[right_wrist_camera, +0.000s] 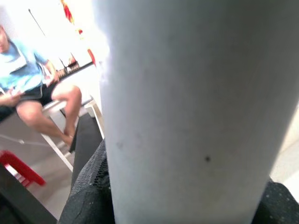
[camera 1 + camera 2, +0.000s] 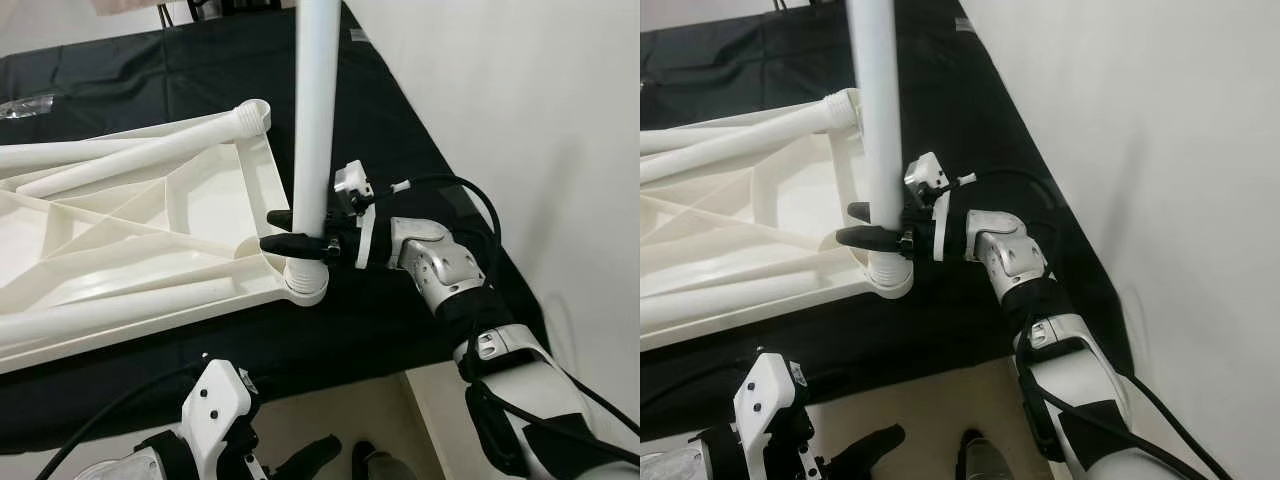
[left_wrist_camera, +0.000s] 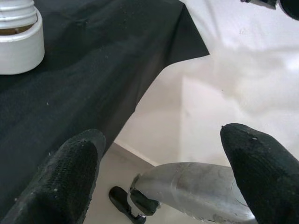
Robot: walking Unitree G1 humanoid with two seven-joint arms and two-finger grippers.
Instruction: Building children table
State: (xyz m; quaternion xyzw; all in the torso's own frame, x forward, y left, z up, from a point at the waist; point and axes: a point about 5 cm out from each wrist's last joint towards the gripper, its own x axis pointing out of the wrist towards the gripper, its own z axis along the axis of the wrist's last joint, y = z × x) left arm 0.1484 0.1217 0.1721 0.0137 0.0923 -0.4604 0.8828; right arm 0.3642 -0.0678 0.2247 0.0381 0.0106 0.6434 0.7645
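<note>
A white plastic tabletop [image 2: 130,250] lies upside down on a black cloth. One white table leg [image 2: 316,110] stands upright in the corner socket [image 2: 304,282] nearest me. My right gripper [image 2: 292,232] is shut on that leg just above the socket, its black fingers [image 2: 872,237] on either side; in the right wrist view the leg [image 1: 187,112] sits between the pads. Another leg [image 2: 130,160] lies across the tabletop, ending at the far threaded socket [image 2: 252,115]. My left gripper [image 3: 163,182] is just past the near table edge, open and holding nothing.
The black cloth [image 2: 180,60] covers a low surface whose edge runs beside a white wall [image 2: 520,100]. Pale floor [image 2: 350,420] lies in front. A person sits on a chair [image 1: 32,88] in the background of the right wrist view, near a red stool [image 1: 18,165].
</note>
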